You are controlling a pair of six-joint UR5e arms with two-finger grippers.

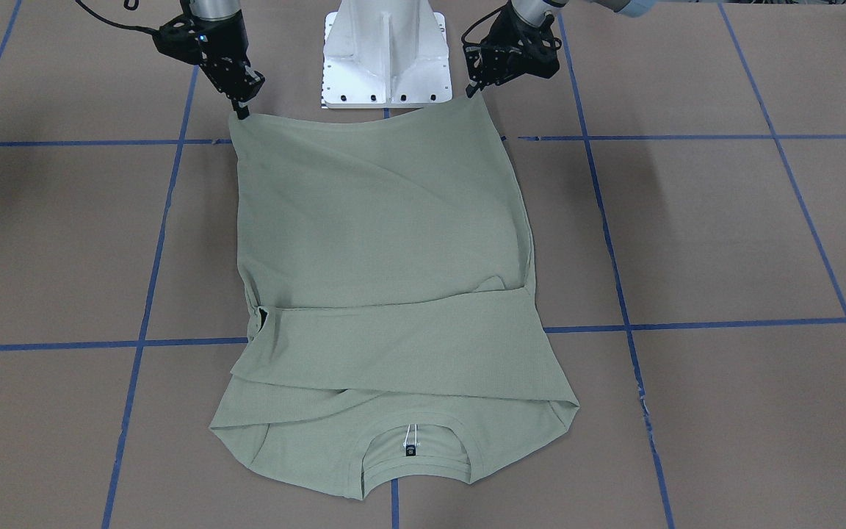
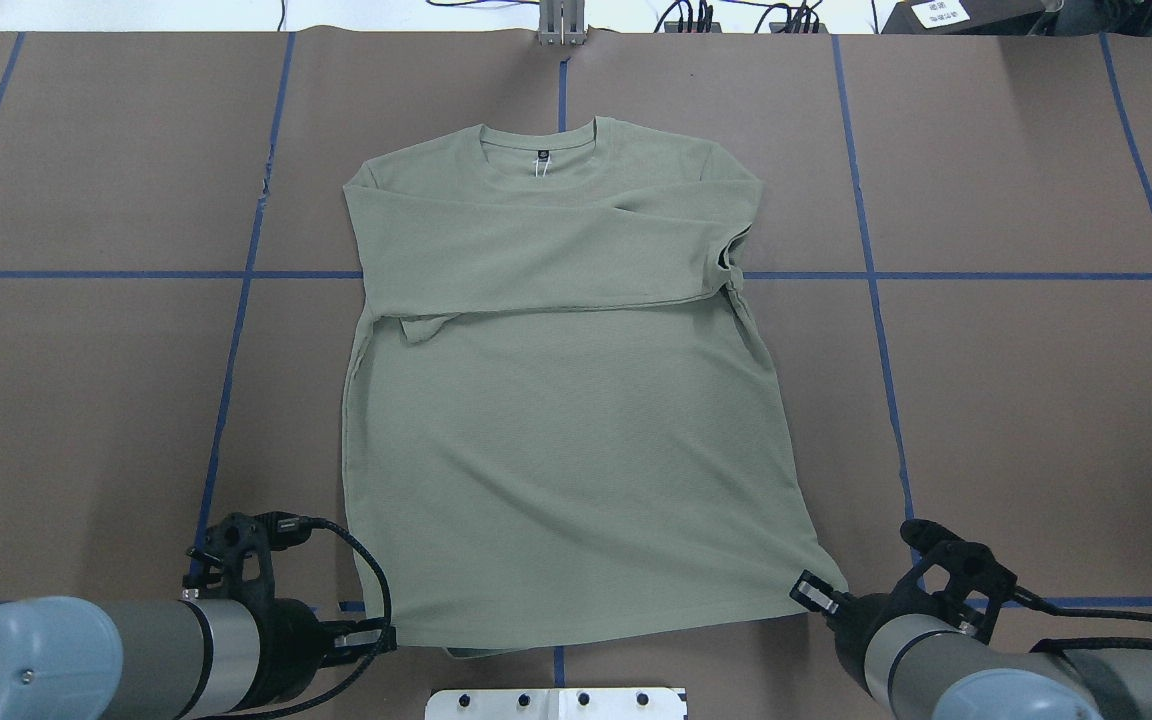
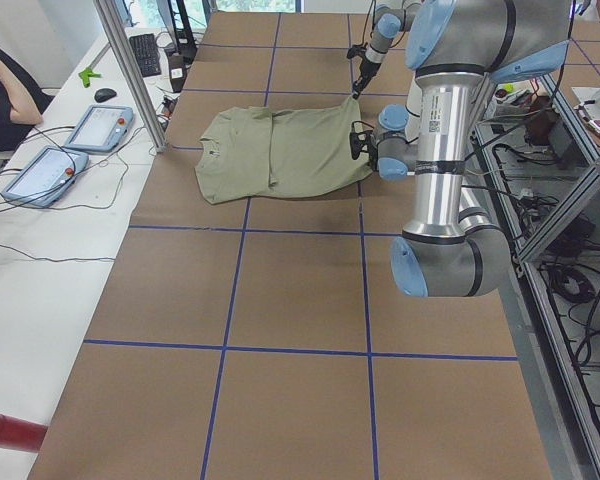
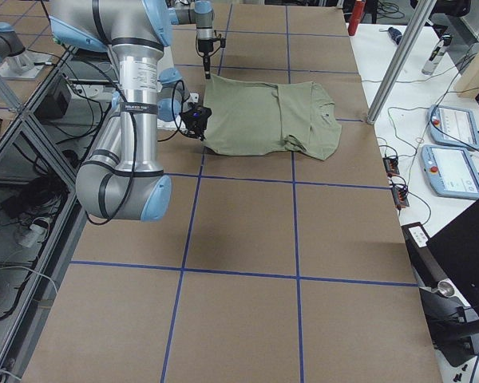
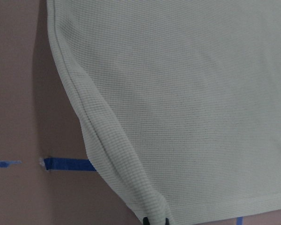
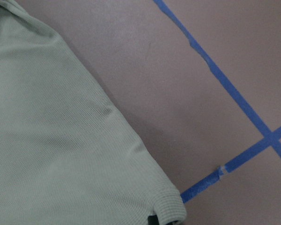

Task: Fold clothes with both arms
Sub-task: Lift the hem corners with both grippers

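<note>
I am gripping the shirt (image 2: 566,440) by its two hem corners. My left gripper (image 2: 383,637) is pinching one corner and my right gripper (image 2: 809,590) the other, both sets of jaws narrow with cloth between them. The shirt is lying spread on the brown table (image 2: 1016,400), its neck pointing away from my base (image 1: 386,59).

The overhead view is showing the sleeves (image 2: 536,260) folded across the chest below the neck label (image 2: 542,155). The front-facing view is showing the hem edge hanging taut between my grippers. My wrist cameras are catching only a cloth corner, blue tape (image 6: 234,93), and a dark sliver of fingertip (image 5: 154,221). Only the left side view is showing a person (image 3: 5,90) sitting beside the table.
</note>
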